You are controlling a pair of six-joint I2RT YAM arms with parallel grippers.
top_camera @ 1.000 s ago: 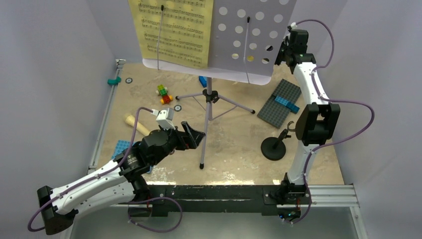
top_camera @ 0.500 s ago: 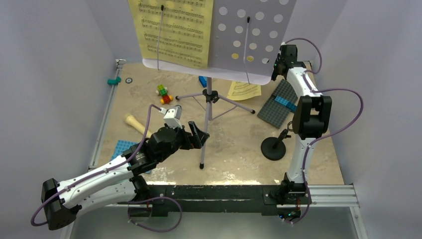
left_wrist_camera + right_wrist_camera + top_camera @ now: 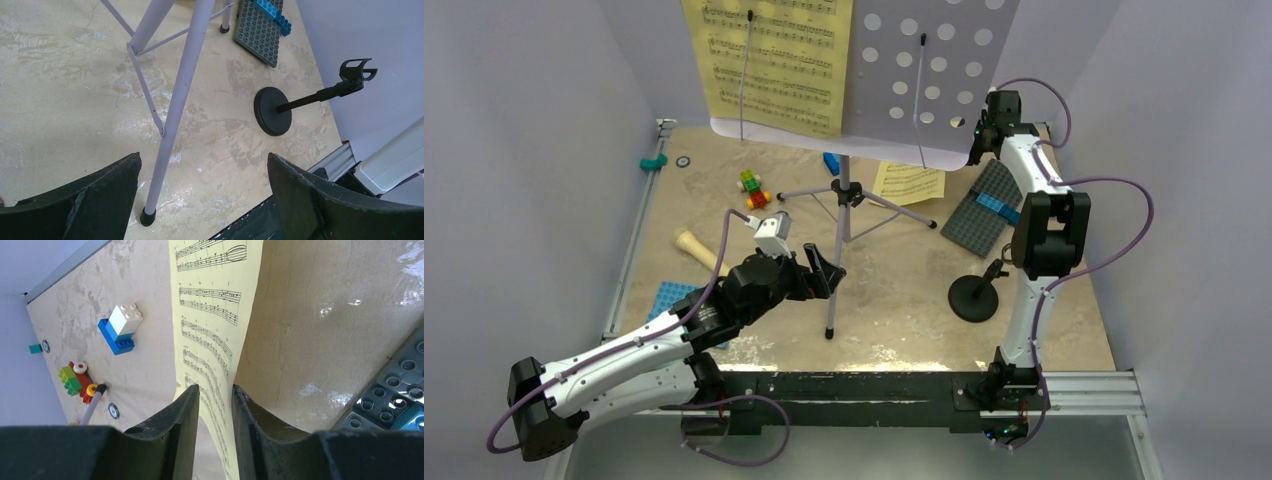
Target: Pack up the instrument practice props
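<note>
While the right claw (image 3: 215,390) hangs w/ its jaws only a narrow slit apart, a loose yellow sheet-music page (image 3: 215,315) shows through that slit, black staves running down it. It is not pinched; whether it brushes a finger I cannot tell. In the top view this page is upper ctr-right, in the air above the table, seen just below the desk's lower edge.

The tall tripod music stand (image 3: 924,70) fills top ctr: a pale lilac desk w/ round holes, a thin lilac pole and three spread legs w/ black feet. A second yellow page (image 3: 769,60) sits on the desk's left half behind a wire retainer.

The left claw (image 3: 819,270) is spread wide, gripping nothing. In its wrist view the near tripod leg runs between the fingers, touching neither.

The black mic stand (image 3: 974,297), w/ round base, short rod and clip, stands lower right of ctr. The cream toy mic (image 3: 696,248) lies left of ctr, partly behind the left arm.

Count:
- 2 yellow pages
- 1 music stand
- 1 mic stand
- 1 mic
- 2 baseplates: grey baseplate (image 3: 972,225) at right, blue baseplate (image 3: 667,297) lower left
- 3 brick lots: blue-and-white bricks (image 3: 121,330), green/red/yellow bricks (image 3: 751,188), blue brick (image 3: 999,207) on the grey plate
</note>
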